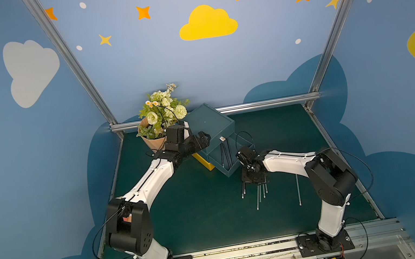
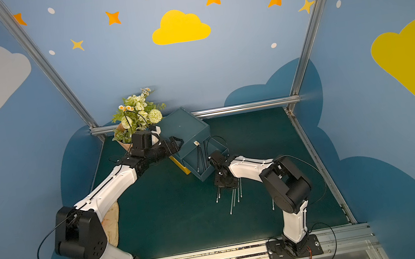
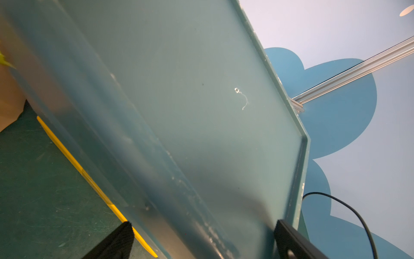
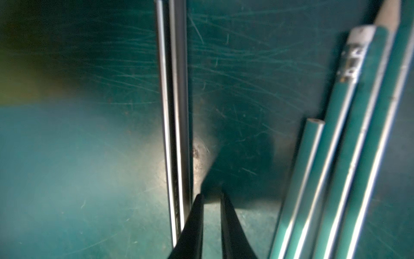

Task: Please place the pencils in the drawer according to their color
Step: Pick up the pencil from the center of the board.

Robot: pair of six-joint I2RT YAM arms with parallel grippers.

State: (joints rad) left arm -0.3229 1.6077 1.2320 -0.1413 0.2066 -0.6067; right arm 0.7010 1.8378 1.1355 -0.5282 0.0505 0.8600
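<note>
Right gripper (image 4: 211, 197) is low over the mat (image 1: 201, 216), fingers almost together with a slim empty gap, pinching nothing. A dark pencil (image 4: 177, 112) lies just beside one fingertip, and green pencils (image 4: 349, 157) lie apart from it. The loose pencils (image 1: 258, 195) sit on the near side of the open drawer (image 1: 220, 168), with a few thin ones inside. Left gripper (image 3: 202, 223) has its fingers spread wide astride the cabinet (image 1: 210, 121); contact unclear, view too close. To pick the dark one: widen, shift sideways over the shaft, lower, pinch mid-length.

pencils (image 1: 258, 198): upper ends hidden under right end effector (image 1: 255, 182) | drawer (image 1: 230, 172) contents too small
</note>
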